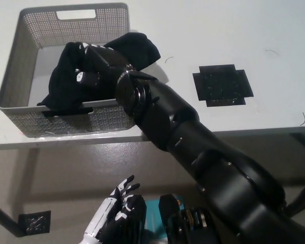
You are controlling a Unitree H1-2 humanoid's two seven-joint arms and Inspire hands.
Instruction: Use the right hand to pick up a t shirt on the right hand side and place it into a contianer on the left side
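Note:
A black t-shirt [66, 91] lies bunched in the grey mesh basket [20, 46] at the table's left, with one part draped over the basket's right rim [140, 48]. My black right hand [91, 68] reaches into the basket and rests on the cloth, its fingers opened to let go of the fabric. Black against black makes the fingers hard to see. My white left hand [114, 206] hangs low below the table edge, fingers spread, holding nothing.
A black cross-shaped mat [222, 85] lies on the white table [203, 30] to the right of the basket. The table's front edge runs across the middle of the picture. A small black mat [34, 222] lies on the floor at lower left.

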